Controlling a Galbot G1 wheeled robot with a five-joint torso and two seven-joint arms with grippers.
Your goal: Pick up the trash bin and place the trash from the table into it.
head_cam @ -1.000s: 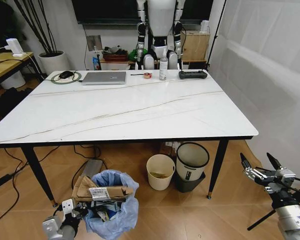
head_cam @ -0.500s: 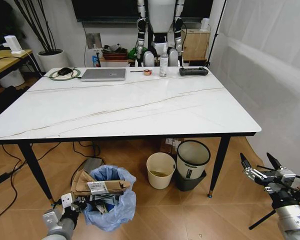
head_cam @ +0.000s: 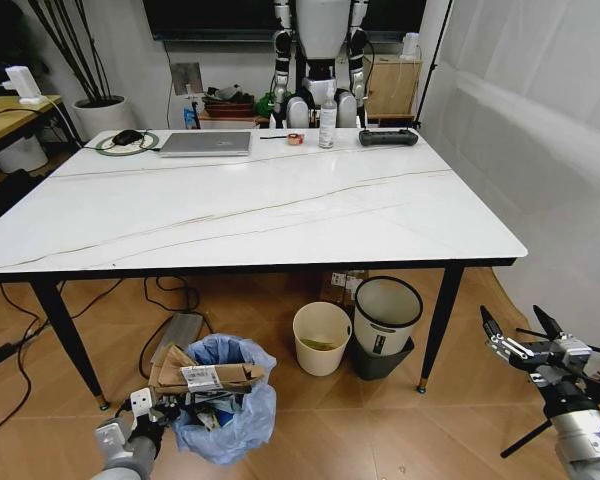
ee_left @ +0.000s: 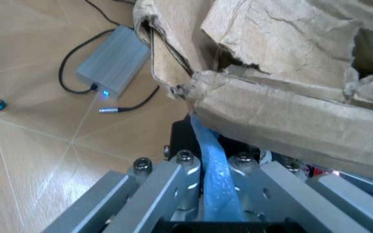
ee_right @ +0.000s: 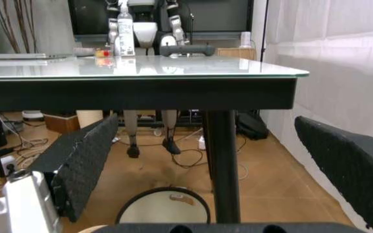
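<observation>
The trash bin (head_cam: 225, 410), lined with a crinkly light-blue bag, hangs from my left gripper in front of the table's left side. Trash fills it: torn brown cardboard (head_cam: 205, 375) with a white label lies across its mouth. My left gripper (head_cam: 150, 410) sits low at the bin's left side, shut on the bag's rim. The left wrist view shows a blue strip of the bag (ee_left: 212, 165) pinched between the fingers, with the cardboard (ee_left: 283, 97) just above. My right gripper (head_cam: 525, 332) hangs open to the right of the table, nothing in it; its fingers (ee_right: 83, 162) frame the table leg (ee_right: 224, 165).
A cream bucket (head_cam: 321, 338) and a dark bin with a white liner (head_cam: 385, 312) stand under the table by its right leg. A grey box with cables (ee_left: 112, 60) lies on the floor near the bin. A laptop (head_cam: 205, 144), a bottle (head_cam: 327, 124) and a black controller (head_cam: 388, 137) line the far edge.
The whole head view has shifted a little, so the camera moved. My left gripper keeps its hold on the bag. The right gripper stays open in the same spot.
</observation>
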